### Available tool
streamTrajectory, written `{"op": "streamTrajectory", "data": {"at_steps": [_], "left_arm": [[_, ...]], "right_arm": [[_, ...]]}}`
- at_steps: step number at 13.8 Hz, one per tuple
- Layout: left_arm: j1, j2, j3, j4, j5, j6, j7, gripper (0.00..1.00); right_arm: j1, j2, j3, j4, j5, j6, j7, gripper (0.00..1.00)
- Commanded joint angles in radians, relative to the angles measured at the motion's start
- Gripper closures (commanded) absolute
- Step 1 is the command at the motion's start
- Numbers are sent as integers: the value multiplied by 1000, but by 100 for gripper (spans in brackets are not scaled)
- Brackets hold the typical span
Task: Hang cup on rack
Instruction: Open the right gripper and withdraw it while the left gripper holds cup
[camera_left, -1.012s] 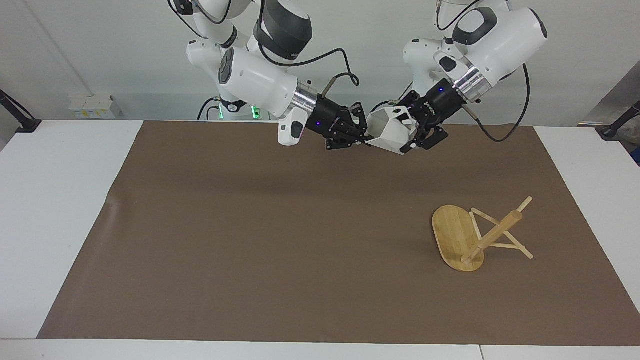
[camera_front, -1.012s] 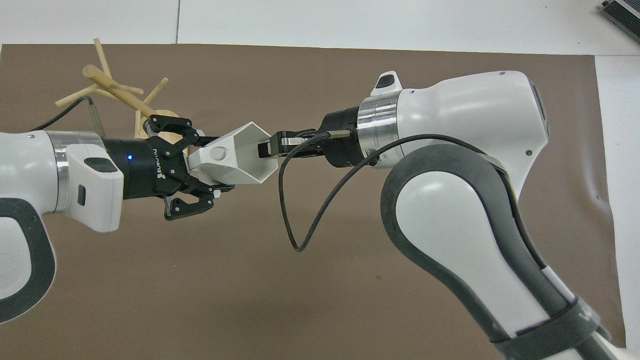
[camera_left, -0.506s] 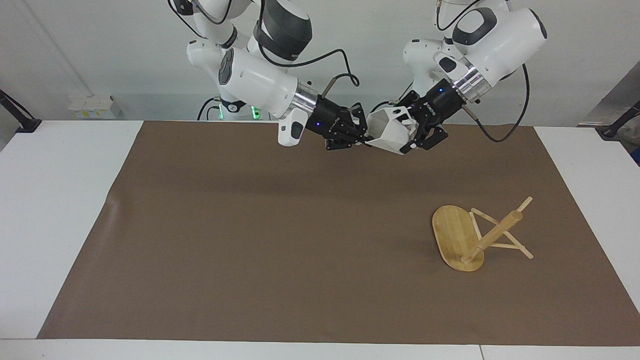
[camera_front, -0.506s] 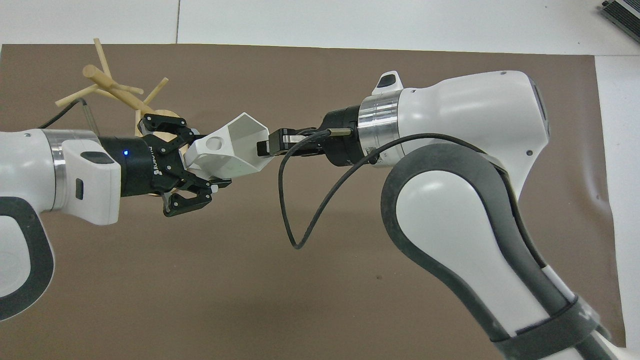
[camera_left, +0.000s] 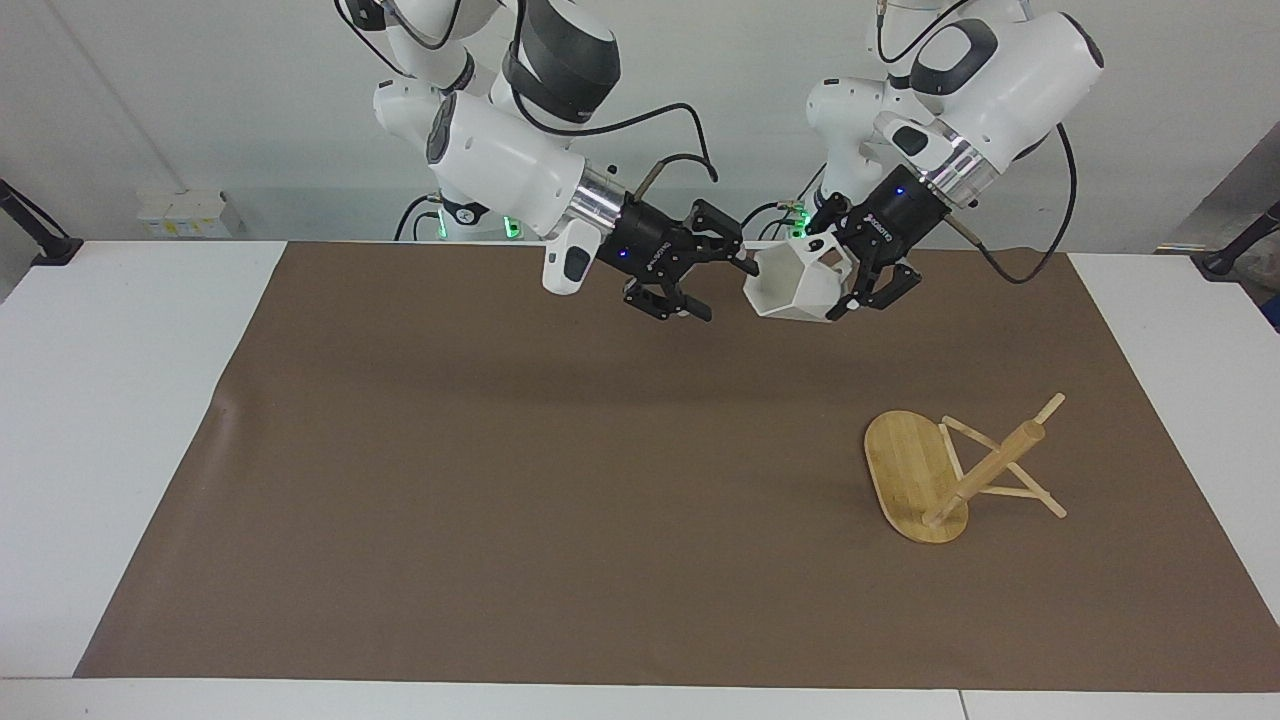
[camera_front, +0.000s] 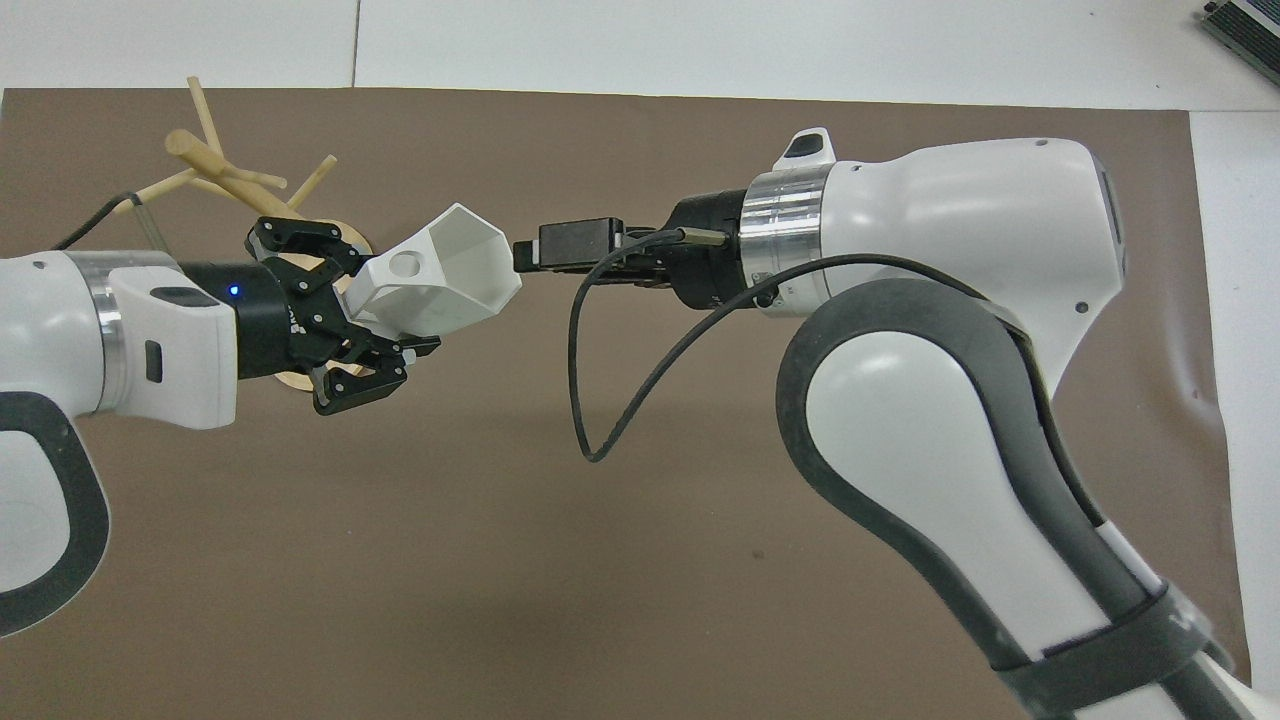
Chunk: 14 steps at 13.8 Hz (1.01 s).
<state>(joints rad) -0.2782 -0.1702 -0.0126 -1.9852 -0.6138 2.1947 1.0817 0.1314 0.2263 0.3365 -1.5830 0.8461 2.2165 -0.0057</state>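
The white faceted cup (camera_left: 793, 287) hangs in the air over the brown mat, with my left gripper (camera_left: 843, 284) shut on its blocky handle. In the overhead view the cup (camera_front: 452, 272) lies sideways in the left gripper (camera_front: 385, 305), its mouth turned toward the right gripper (camera_front: 530, 250). My right gripper (camera_left: 714, 284) is open, a small gap away from the cup's rim, with nothing in it. The bamboo rack (camera_left: 985, 470) sits on the mat toward the left arm's end. The left hand covers part of the rack's (camera_front: 225, 175) base from above.
The brown mat (camera_left: 500, 480) covers most of the white table (camera_left: 110, 420). A black cable (camera_front: 600, 400) loops below the right wrist. A dark device (camera_front: 1245, 25) lies at the table's corner farthest from the robots, at the right arm's end.
The right gripper opened, let go of the cup's rim and drew back. The left gripper stayed shut on the handle and carried the cup a little toward the left arm's end, turning it.
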Motion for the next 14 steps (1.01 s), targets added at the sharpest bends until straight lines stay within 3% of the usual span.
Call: {"op": "streamTrajectory", "data": {"at_steps": [1, 4, 9, 12, 14], "left_arm": [[2, -11, -6, -56, 42, 80, -133, 100], [4, 3, -6, -124, 40, 212, -288, 100], [17, 87, 0, -116, 40, 240, -681, 100], [40, 155, 0, -81, 42, 260, -684, 100], [44, 187, 2, -70, 42, 299, -687, 100]], "right_arm": [[-77, -19, -10, -6, -176, -14, 55, 0], [-157, -27, -13, -5, -352, -46, 119, 0], [-252, -39, -43, 9, -770, -265, 130, 0], [-269, -51, -82, 12, -912, -342, 128, 0], [-269, -70, -126, 20, -927, -385, 128, 0]]}}
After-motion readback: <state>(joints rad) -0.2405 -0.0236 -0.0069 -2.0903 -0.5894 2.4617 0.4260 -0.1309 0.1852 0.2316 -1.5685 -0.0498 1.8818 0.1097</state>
